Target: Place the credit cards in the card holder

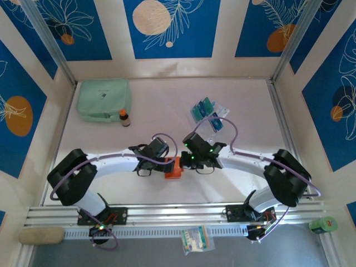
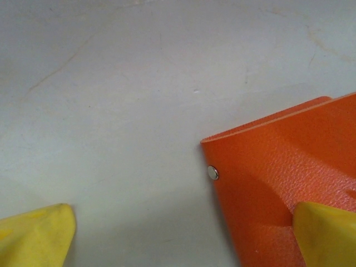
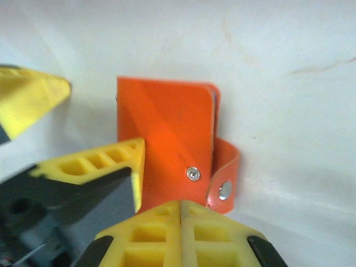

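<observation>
Shut right pincer is above the card holder; open left pincer isn't placed to pinch its cover squarely.

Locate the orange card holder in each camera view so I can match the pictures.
Top external: card holder lies mid-width on the table, toward the near edge.
Left wrist: lower right, running off the right edge.
Right wrist: centre of frame, its tab curling out on the right.
Shared landmark: the silver snap stud on the holder, seen in both wrist views.
</observation>
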